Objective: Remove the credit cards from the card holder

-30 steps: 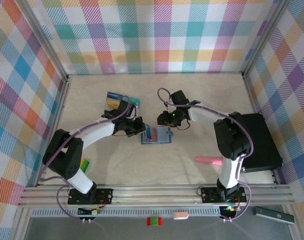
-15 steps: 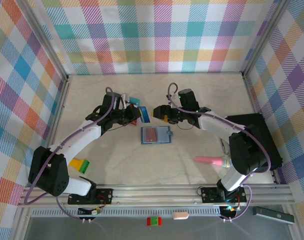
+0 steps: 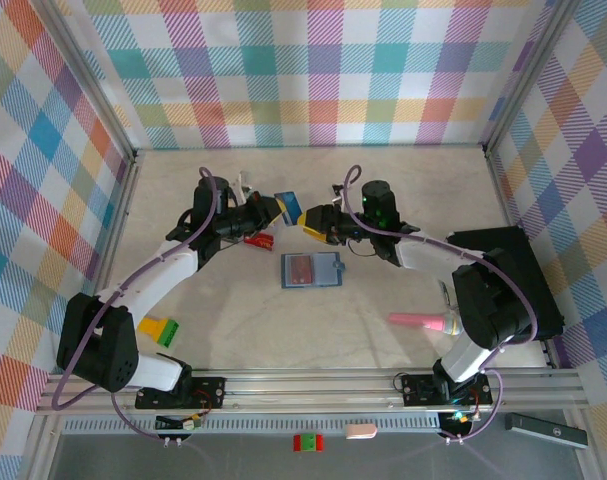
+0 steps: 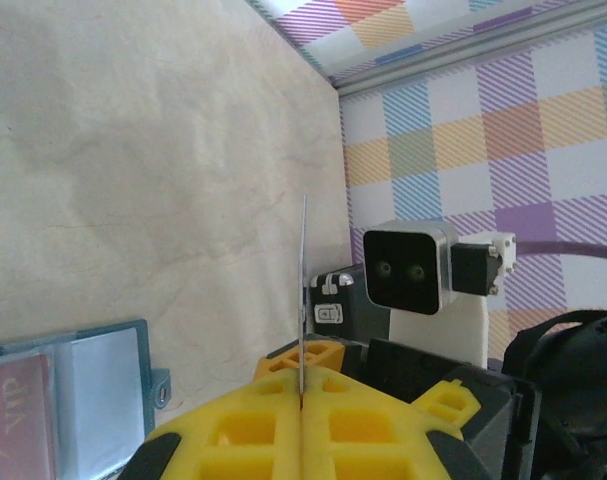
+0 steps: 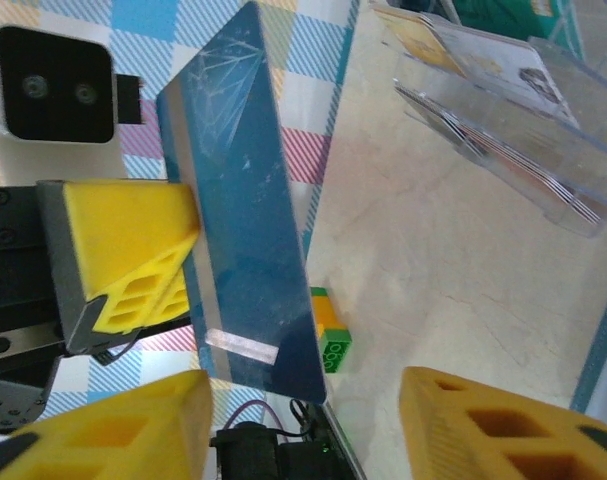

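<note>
my left hand (image 3: 273, 209) is pressed together on a blue card (image 3: 289, 206), pinching one end and holding it up on edge above the table (image 3: 413, 190). my right hand (image 3: 311, 222) is spread, its yellow fingers (image 5: 123, 425) apart with the card's free end at the gap between them, not pinched. the card holder (image 3: 328, 270) lies open on the table near both hands, a red card (image 3: 300, 270) in its left sleeve.

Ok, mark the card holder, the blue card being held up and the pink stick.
card holder (image 3: 328, 271): top external view, its blue right half.
blue card (image 5: 245, 230): right wrist view, middle of its face.
pink stick (image 3: 413, 321): top external view, its middle.
</note>
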